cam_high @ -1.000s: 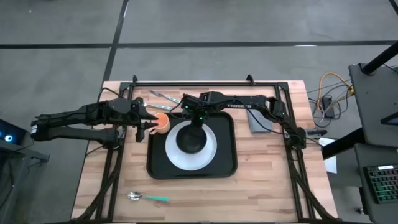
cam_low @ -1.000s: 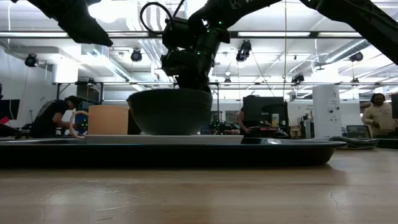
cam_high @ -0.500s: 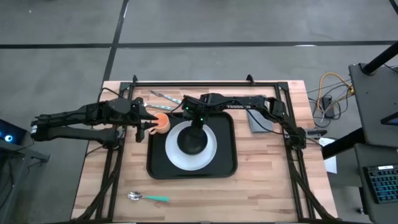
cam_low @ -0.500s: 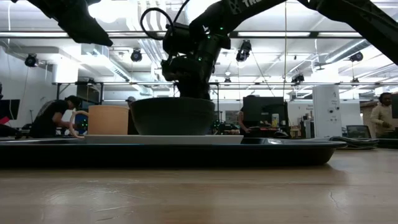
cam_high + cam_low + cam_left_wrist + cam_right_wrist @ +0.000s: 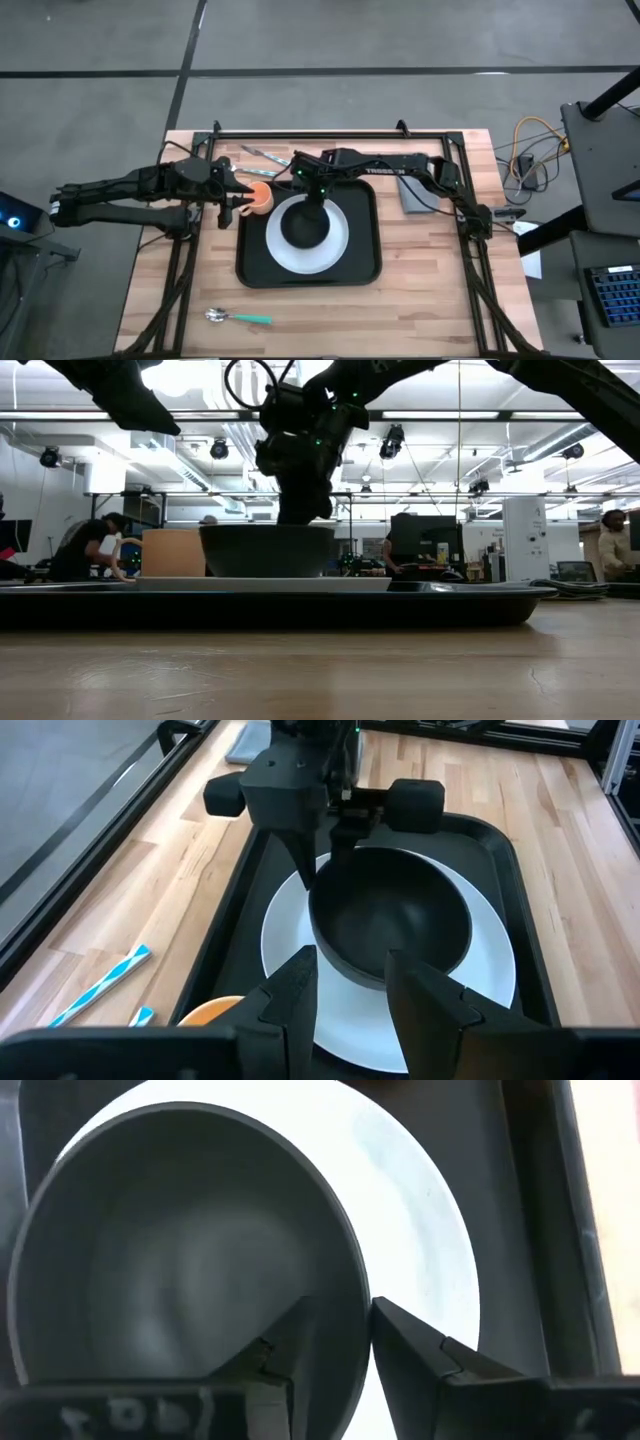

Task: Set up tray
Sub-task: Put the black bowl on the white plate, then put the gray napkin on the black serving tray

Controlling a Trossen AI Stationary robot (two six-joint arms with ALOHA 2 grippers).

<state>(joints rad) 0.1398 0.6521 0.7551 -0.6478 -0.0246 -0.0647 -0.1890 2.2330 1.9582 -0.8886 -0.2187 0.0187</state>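
The black tray lies at the table's middle with a white plate on it. A dark bowl stands on its base on the plate. My right gripper reaches in from the right and sits at the bowl's far rim, now opening. My left gripper is open and waits just left of the tray. An orange cup stands beside its fingertips, also seen as the orange cup in the left wrist view; whether they touch I cannot tell. My right gripper has the bowl's rim on its far side between its fingers, one finger inside the bowl and one outside. The fingers come from above, slanting down. The bowl sits level with its base on the plate.
A spoon with a teal handle lies near the table's near left corner. Thin cutlery lies by the far edge. A grey folded napkin is right of the tray, partly under my right arm. People stand in the room behind the table.
My right gripper has begun to open at the rim of the bowl, which stands on the plate. Bowl and gripper have also shifted a little toward the table's left.
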